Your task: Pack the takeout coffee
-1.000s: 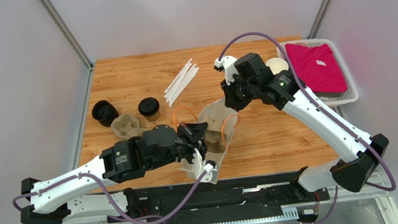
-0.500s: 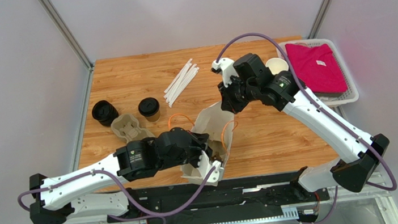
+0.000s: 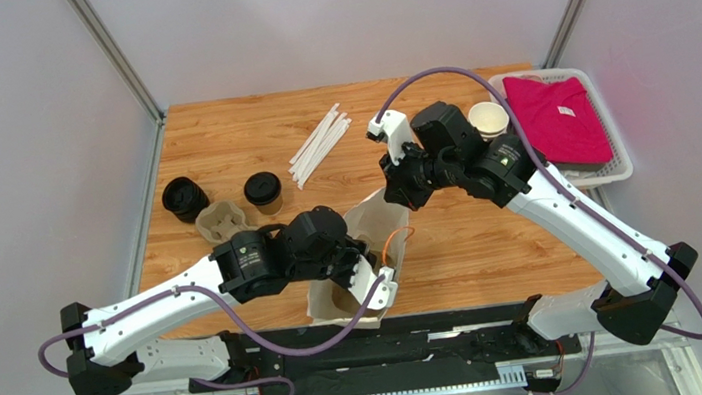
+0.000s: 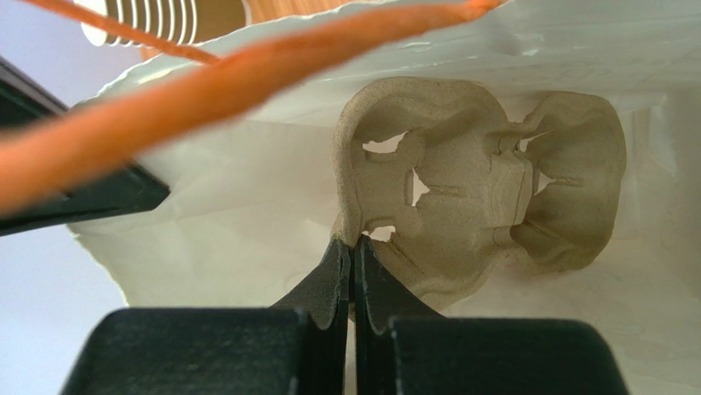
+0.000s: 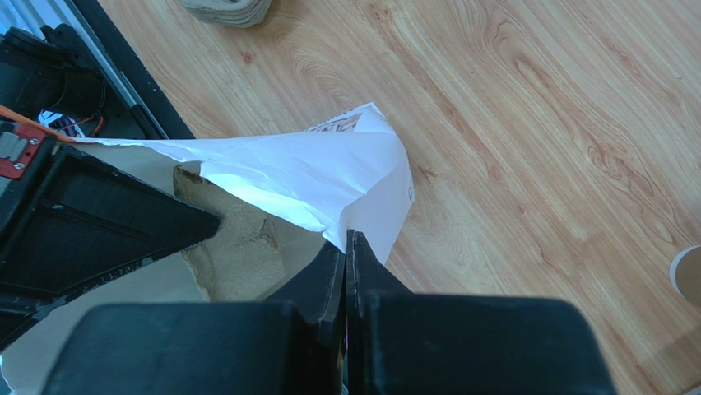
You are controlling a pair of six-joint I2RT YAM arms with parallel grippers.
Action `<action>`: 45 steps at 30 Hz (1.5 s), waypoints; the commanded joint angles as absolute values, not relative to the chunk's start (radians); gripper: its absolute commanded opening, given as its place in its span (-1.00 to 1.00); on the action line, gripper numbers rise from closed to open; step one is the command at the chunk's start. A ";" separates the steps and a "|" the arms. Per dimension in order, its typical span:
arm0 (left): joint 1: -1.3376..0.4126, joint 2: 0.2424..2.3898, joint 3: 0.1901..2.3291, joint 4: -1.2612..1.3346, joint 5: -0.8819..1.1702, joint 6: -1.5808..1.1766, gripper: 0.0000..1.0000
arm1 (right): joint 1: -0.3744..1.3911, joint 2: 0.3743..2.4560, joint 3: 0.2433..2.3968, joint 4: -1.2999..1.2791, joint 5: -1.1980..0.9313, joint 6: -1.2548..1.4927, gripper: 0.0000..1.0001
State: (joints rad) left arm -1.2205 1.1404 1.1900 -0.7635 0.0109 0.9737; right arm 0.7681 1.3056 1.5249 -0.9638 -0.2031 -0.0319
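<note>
Since a second ago, has kept the white paper bag with orange cord handles in about the same place, with the left gripper pushed deeper inside and the right gripper carried a little toward nine o'clock. Finds the left fingers pressed fully together on the near edge of a grey-brown moulded pulp cup tray, held low between the bag's white walls. Finds the right fingers likewise pinched tight, on the bag's rim at its one o'clock corner, holding the mouth up. Locates the takeout coffee, a small tan kraft paper cup with a round black lid, standing on the wooden table at about ten o'clock from the bag, well apart from both grippers and touched by neither. Notes near it what looks like a stack of black lids at nine o'clock and more pulp trays at eight o'clock; further off, white paper-wrapped straws at two o'clock, and a stack of lidless cups just beside a white plastic basket holding a magenta cloth. Judging progress as early to middling: bag opened and tray nearly seated, done; releasing the tray, fetching the cup and lowering it into a tray pocket, all left to do
</note>
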 commanded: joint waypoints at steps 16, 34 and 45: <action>-1.118 1.247 1.213 -0.736 0.104 0.954 -0.74 | 0.782 1.266 1.522 -0.914 -0.236 -0.034 -1.00; -1.158 1.144 1.310 -0.936 0.152 0.957 0.07 | 0.784 1.292 1.500 -0.897 -0.193 -0.040 -1.00; -1.167 1.299 1.298 -0.894 0.152 0.859 0.06 | 0.782 1.312 1.517 -0.908 -0.204 -0.023 -1.00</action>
